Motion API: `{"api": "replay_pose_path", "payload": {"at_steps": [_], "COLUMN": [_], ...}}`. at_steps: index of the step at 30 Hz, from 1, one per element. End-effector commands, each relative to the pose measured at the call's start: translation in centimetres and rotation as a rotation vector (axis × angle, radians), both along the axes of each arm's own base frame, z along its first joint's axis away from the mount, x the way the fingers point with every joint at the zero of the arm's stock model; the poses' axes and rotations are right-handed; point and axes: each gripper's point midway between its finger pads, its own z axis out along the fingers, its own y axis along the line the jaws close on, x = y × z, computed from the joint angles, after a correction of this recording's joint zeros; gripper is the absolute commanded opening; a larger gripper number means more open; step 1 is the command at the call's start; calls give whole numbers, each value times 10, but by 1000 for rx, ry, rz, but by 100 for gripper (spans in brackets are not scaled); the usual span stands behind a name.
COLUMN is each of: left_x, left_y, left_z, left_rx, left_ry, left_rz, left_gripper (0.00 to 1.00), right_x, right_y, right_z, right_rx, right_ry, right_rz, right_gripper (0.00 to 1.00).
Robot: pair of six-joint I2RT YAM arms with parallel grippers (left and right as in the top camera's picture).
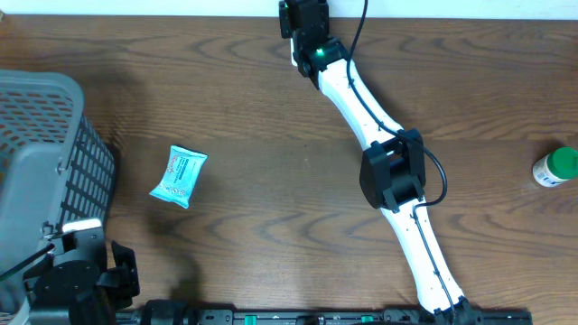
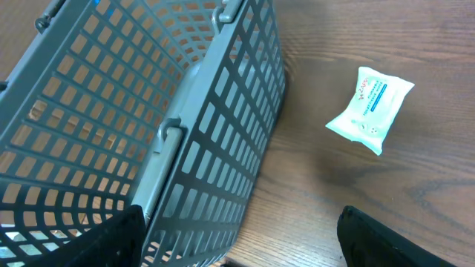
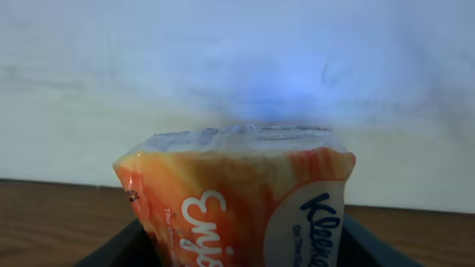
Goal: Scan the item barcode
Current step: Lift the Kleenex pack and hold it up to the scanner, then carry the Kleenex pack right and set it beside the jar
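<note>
While the left gripper (image 2: 241, 216) hangs nearest the robot, over the basket's near right corner with its claw spread wide and nothing in it, the count is short: two arms, two grippers, one grey basket (image 1: 36, 126), one wipes packet (image 1: 178, 176), one green-capped bottle (image 1: 555, 167) and one tissue pack (image 3: 237, 200).

The blue-and-white wipes packet lies flat on the wooden table (image 1: 253, 117) just to the right of the basket, not touching it. The bottle stands well to the right of the basket, at the table's right edge.

Farthest out, beyond the basket and well to its right, the right arm (image 1: 397, 171) reaches to the table's far edge. There the right gripper (image 3: 241, 226) is clamped on the tissue pack, a dark finger on each side of it.

The pack is soft plastic, orange streaked with yellow. It carries white script and a white panel with dark blue Kleenex lettering. Its pale crimped end points away from the gripper, towards the white wall (image 3: 223, 74). The lettering is turned on its side. The pack's long axis seems to run along the fingers, but its lower part is cut off.
</note>
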Motion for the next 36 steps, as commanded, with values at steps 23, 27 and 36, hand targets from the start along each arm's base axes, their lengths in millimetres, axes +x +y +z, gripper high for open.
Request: {"api": "replay_pose_path", "payload": {"at_steps": [23, 27, 36], "left_x": [-2, -2, -2], "left_y": [3, 3, 3], "left_z": [3, 3, 3], "left_rx": [19, 19, 19], "left_ry": [-4, -4, -4], "left_rz": [4, 4, 4], "left_gripper": [83, 83, 83], "right_x": [-67, -121, -208], "right_y": [-41, -83, -277], "right_z": [9, 63, 121], "right_rx": [-138, -124, -224], "right_ry": [336, 452, 632], "right_rz": [-36, -108, -555], "right_gripper": [52, 53, 59]}}
